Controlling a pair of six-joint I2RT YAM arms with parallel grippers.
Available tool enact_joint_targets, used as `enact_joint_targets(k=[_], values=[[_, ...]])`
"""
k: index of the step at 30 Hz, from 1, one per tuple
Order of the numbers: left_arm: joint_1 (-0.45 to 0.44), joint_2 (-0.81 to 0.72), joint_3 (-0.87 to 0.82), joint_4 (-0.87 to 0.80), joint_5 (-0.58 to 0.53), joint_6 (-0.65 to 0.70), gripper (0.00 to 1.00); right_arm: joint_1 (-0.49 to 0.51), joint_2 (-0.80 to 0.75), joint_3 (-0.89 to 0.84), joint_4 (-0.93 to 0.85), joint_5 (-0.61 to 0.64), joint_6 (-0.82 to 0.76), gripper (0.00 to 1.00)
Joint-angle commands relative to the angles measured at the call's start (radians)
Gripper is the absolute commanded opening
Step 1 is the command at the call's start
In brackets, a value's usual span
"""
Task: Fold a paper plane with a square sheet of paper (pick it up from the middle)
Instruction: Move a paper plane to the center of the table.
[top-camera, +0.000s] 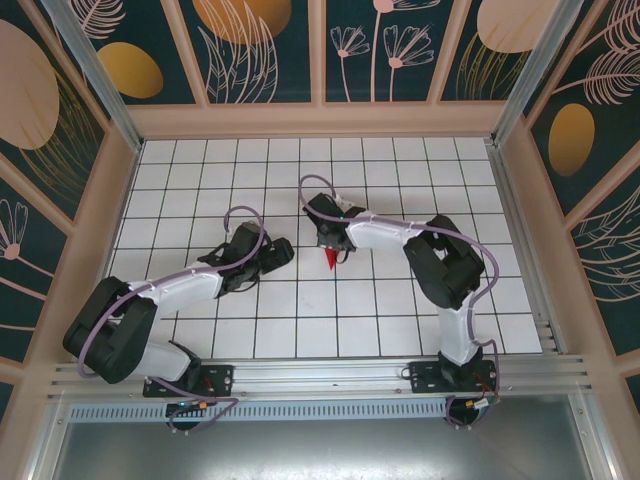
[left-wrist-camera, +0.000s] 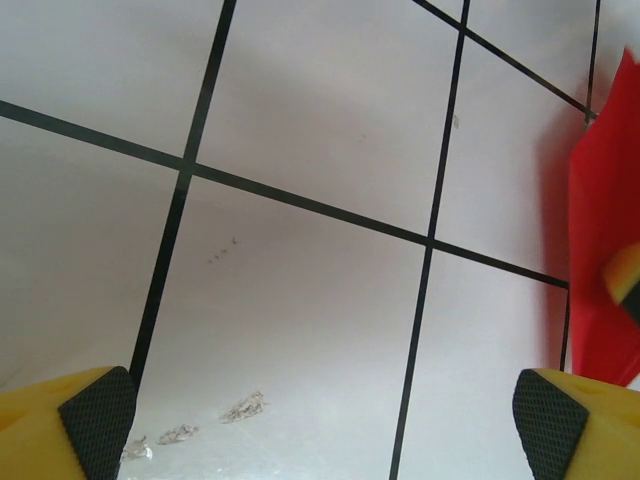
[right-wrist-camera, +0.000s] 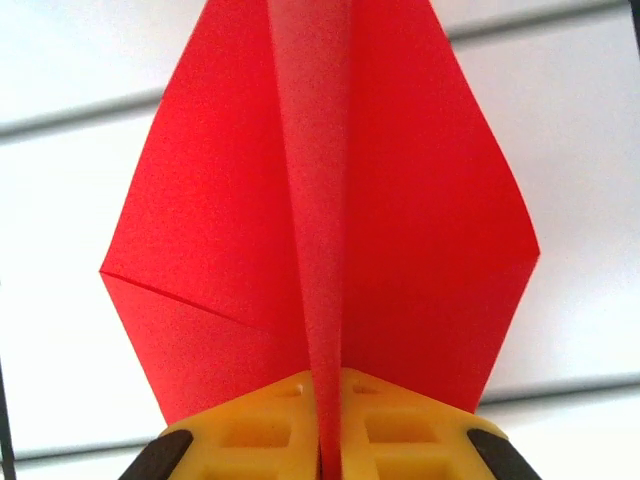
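The square sheet of paper stands folded into a red paper plane (right-wrist-camera: 410, 200) with two wings spread either side of a raised centre fold. My right gripper (right-wrist-camera: 325, 455) is shut on that centre fold, yellow fingers (right-wrist-camera: 250, 440) pressed against it from both sides. From above, the paper plane (top-camera: 331, 259) shows as a small red tip under the right gripper (top-camera: 330, 246), over the middle of the table. My left gripper (top-camera: 276, 252) sits just left of it, low over the tiles. It is open (left-wrist-camera: 320, 425), with nothing between its pads (left-wrist-camera: 95, 420). The plane's red edge (left-wrist-camera: 600, 230) is at the right of the left wrist view.
The white gridded table (top-camera: 400, 330) is walled by a patterned enclosure (top-camera: 320, 50) on three sides. A metal rail (top-camera: 330, 375) with both arm bases runs along the near edge. Small scuff marks (left-wrist-camera: 240, 408) lie on the tile under the left gripper.
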Motion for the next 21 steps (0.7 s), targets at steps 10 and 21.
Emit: enact_joint_targets(k=[10,21], values=[[0.042,-0.002,0.018,-0.029,-0.003,0.035,0.99,-0.046,0.211,0.284,0.007,-0.133,-0.241,0.13],[0.046,-0.001,0.007,-0.022,0.0,0.033,0.99,-0.045,0.281,0.302,-0.029,-0.1,-0.177,0.22]])
